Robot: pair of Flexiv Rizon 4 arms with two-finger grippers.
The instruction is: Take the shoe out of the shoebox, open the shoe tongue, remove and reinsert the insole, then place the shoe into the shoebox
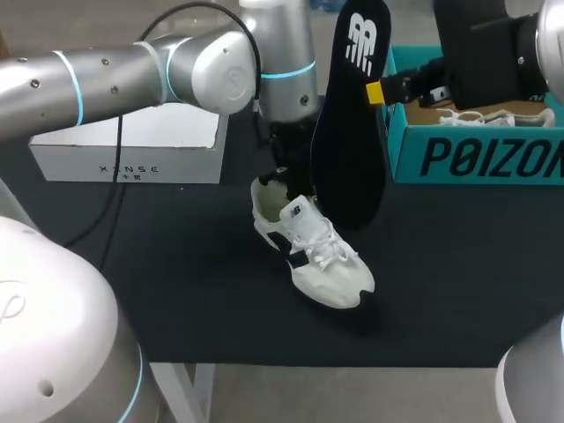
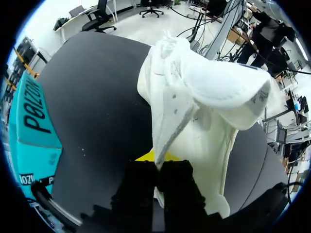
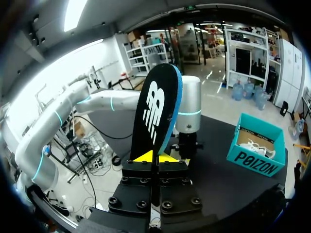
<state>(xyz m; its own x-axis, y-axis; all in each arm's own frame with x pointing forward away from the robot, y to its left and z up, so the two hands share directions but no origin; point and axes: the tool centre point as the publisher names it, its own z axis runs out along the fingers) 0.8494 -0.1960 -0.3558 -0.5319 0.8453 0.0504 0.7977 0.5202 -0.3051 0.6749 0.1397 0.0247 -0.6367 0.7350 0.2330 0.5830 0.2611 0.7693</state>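
Jaws closed on both sides: the right gripper pinches the dark insole by its edge and holds it upright in the air. The left gripper is clamped on the rim of the white shoe at its heel opening. The shoe stands on the black table with its toe toward the robot and its laces loose, just below and beside the raised insole.

The insole looks thin, light and bendable, so a pinch at one edge probably leaves the far end free to bow or swing. Feeding it in toe-end first, with the hold well back toward the heel, seems the safer way. The shoe appears light, with a soft fabric upper that gives under the fingers and a stiffer sole beneath. The heel rim is a sensible grip, since it steadies the shoe and leaves its mouth free. The loose laces could snag.

The teal shoebox sits open at the far right of the table, well apart from the shoe. Inside are brown paper and a white laced shape that looks like a second shoe, lying along the box. A white box rests at the far left; what it holds cannot be seen.
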